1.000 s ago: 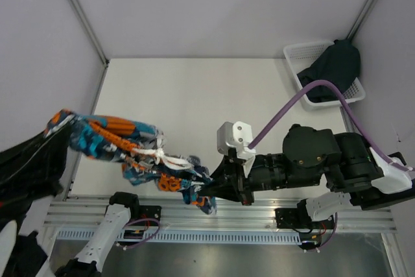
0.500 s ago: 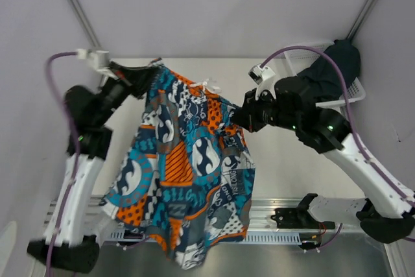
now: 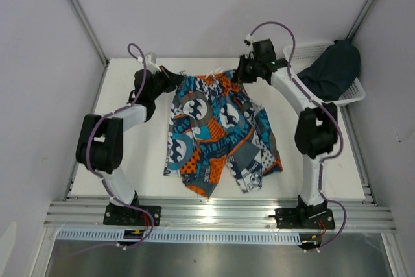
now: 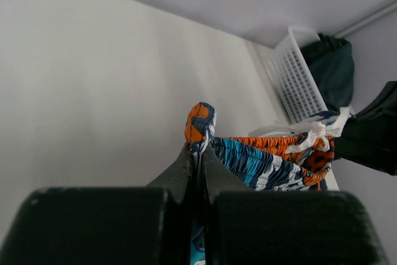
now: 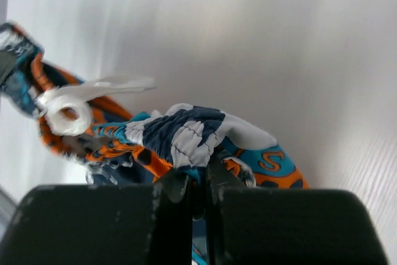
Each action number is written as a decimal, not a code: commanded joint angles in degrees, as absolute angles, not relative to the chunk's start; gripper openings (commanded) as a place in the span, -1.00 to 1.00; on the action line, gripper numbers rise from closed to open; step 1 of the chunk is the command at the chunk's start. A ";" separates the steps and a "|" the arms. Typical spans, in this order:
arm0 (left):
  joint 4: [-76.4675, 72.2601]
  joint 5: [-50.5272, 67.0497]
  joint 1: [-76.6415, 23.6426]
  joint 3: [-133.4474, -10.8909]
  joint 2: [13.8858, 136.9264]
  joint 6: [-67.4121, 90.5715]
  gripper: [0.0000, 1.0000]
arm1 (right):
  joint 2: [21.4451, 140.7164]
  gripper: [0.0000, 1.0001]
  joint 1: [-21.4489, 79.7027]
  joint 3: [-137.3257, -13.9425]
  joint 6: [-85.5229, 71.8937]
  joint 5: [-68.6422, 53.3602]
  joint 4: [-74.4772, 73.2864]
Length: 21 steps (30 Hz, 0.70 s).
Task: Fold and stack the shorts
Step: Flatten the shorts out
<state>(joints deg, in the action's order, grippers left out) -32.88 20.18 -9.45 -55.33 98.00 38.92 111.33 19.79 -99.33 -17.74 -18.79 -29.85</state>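
On the white tabletop (image 3: 130, 173) we see the fabric shorts with the busy orange, teal, white and navy print (image 3: 217, 134). They are spread out, with the waistband at the far side and the two legs pointing to the near edge. The left tool (image 3: 170, 78) is closed tight on the left corner of the waistband. The right tool (image 3: 242, 73) is closed tight on the right corner, so the waistband is stretched between them. In both wrist views a small fold of printed cloth stands out from the narrow jaws. A white drawstring (image 5: 74, 111) hangs from the waistband near the right tool. The plain dark navy-teal shorts (image 3: 334, 69) lie crumpled in the white mesh plastic basket (image 3: 297, 53) at the far right corner, well apart from the printed pair.
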 commanded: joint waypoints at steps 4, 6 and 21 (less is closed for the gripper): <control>-39.91 12.93 -6.07 -65.83 107.48 41.75 -1.00 | 136.29 0.35 18.72 -144.20 -16.61 -12.50 -33.73; -39.03 10.47 -5.10 -65.39 107.58 42.89 -1.00 | 141.15 0.79 18.81 -151.41 -16.61 -10.90 -38.66; -28.49 2.99 -0.97 -56.69 101.43 43.07 -1.00 | 107.41 0.44 46.99 -93.01 -10.02 -3.96 -21.71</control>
<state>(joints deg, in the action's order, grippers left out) -29.47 4.21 -2.11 -57.39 105.16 42.63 110.32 41.15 -97.08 -11.51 -6.35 -24.43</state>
